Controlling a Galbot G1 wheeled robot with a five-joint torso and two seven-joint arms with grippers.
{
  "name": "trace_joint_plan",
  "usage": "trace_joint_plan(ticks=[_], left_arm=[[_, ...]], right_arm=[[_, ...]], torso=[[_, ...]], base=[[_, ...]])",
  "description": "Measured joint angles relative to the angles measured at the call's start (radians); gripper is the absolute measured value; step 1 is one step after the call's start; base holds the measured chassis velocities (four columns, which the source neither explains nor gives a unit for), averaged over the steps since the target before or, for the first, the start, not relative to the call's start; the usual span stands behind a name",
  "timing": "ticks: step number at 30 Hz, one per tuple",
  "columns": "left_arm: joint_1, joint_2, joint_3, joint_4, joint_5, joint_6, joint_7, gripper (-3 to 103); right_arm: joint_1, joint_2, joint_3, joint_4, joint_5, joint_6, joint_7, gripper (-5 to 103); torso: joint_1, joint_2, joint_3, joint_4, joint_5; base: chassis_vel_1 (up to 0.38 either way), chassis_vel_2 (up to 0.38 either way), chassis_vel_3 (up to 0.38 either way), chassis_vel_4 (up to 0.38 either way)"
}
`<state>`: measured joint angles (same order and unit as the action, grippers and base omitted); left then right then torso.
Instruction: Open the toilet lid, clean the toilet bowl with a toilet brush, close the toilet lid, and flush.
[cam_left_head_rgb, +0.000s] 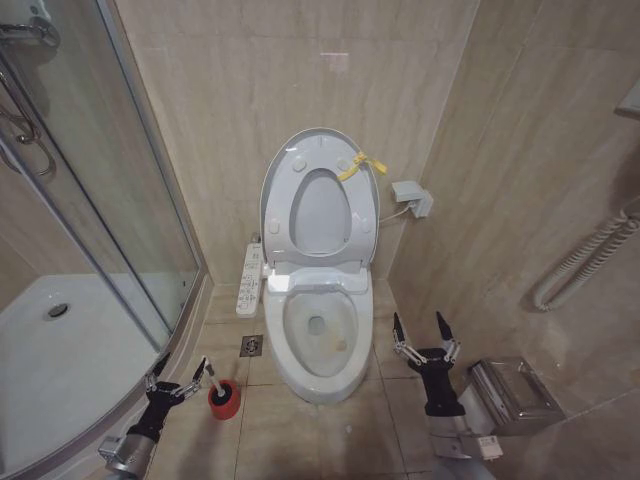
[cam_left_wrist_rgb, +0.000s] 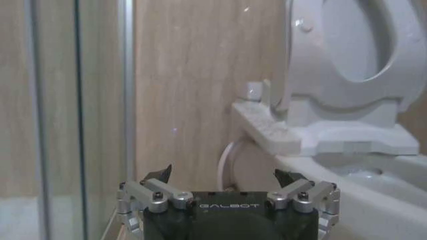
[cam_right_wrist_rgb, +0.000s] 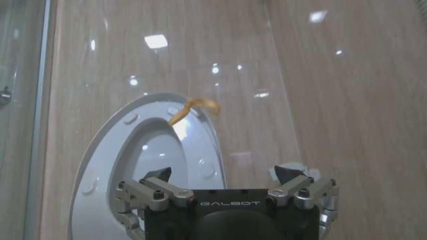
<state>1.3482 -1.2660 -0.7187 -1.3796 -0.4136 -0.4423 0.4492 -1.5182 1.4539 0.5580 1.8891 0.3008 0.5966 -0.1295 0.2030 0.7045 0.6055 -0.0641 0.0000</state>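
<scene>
Head view: one raised toilet lid (cam_left_head_rgb: 318, 200), one toilet brush (cam_left_head_rgb: 212, 378), two open pincers

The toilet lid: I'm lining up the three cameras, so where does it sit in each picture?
Head view: the toilet lid stands raised against the back wall, top centre, yellow ribbon tag at its upper right.
Left wrist view: its pale inner face fills the upper right corner.
Right wrist view: it rises at lower left, tag on top.
Shared landmark: the raised seat ring.
</scene>
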Motion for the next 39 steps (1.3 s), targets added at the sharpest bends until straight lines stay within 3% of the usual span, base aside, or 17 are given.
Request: trace_joint_plan(ticks=[12, 36, 37, 39], left_arm=[[-0.149, -0.055, 0.008, 0.241, 0.048, 0.0, -0.032, 100], [-0.232, -0.084, 0.025, 0.338, 0.123, 0.006, -0.041, 100], [-0.235, -0.085, 0.025, 0.344, 0.127, 0.006, -0.041, 84], [-0.243, -0.091, 0.026, 0.36, 0.134, 0.005, -0.041, 84]], right_arm=[[0.029, -0.025, -0.017, -0.065, 0.004, 0.004, -0.013, 100], [0.033, -0.026, -0.023, -0.103, 0.006, 0.019, -0.03, 100], [0.032, -0.027, -0.023, -0.104, 0.007, 0.02, -0.031, 100], [0.03, -0.028, -0.022, -0.105, 0.008, 0.022, -0.035, 100]], torso=[[0.0, 0.0, 0.0, 0.0001, 0.0001], [0.0, 0.0, 0.0, 0.0001, 0.0001], [0.0, 0.0, 0.0, 0.0, 0.0001], [0.0, 0.0, 0.0, 0.0, 0.0]], base=[[0.0, 0.0, 0.0, 0.0], [0.0, 0.0, 0.0, 0.0], [0.0, 0.0, 0.0, 0.0], [0.0, 0.0, 0.0, 0.0]])
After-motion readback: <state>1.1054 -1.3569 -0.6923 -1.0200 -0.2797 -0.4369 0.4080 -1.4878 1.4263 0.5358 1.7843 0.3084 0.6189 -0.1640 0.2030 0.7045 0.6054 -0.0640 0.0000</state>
